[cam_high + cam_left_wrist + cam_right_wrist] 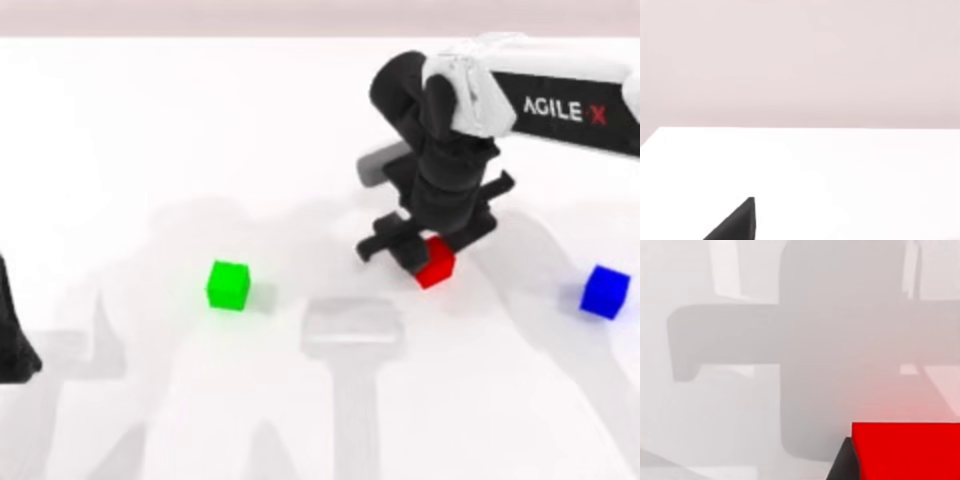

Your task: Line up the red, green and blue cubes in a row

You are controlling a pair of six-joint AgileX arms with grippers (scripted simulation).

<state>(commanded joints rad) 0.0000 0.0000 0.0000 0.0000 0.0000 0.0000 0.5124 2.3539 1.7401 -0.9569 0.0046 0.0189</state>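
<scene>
Cubes sit on a white worktop (150,150), three of them, all small. Seen from the top, the red cube (436,262) is a little toward three o'clock from the middle. The green cube (228,285) is over toward nine o'clock from the red one, well apart from it. The blue cube (605,291) is far out at three o'clock, near the edge of the top view. Green and blue lie a bit closer to six o'clock than the red one, so the three make a loose, wide line across the worktop, with red in the middle spot.

The right gripper (425,250) comes in from the two o'clock corner and hangs right over the red cube. Its black body hides part of the cube. In the right wrist view the red cube (905,450) fills one corner, very close, with a dark finger (844,462) pressed against its side. The jaws seem to be closed on the red cube. I cannot tell if the cube is resting on the worktop or lifted just off it.

The left arm (15,340) is parked at the nine o'clock edge, far from all the cubes. Its wrist view shows only bare worktop and one dark tip (737,222), so I cannot tell how its jaws stand.
</scene>
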